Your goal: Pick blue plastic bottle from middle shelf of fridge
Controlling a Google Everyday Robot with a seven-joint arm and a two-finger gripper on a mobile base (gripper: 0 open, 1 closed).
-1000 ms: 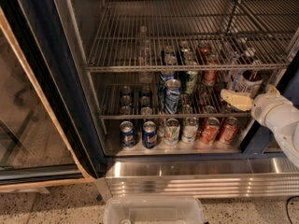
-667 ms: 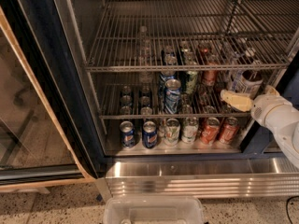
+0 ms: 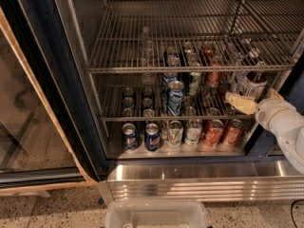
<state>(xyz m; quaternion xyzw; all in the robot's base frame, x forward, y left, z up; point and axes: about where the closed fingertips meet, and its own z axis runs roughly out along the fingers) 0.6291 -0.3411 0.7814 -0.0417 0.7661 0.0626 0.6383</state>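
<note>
Stillness since a second ago; the gripper (image 3: 241, 103) sits at the right end of the middle shelf (image 3: 142, 118), just before the blue plastic bottle (image 3: 252, 83) (open or shut, I cannot tell); the grasp looks unfinished.

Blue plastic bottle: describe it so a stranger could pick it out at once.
In the fridge, follow the middle shelf to its far right end, next to the gripper. The blue plastic bottle stands there, taller than the cans, dark drink inside, blue-and-white label.
</note>
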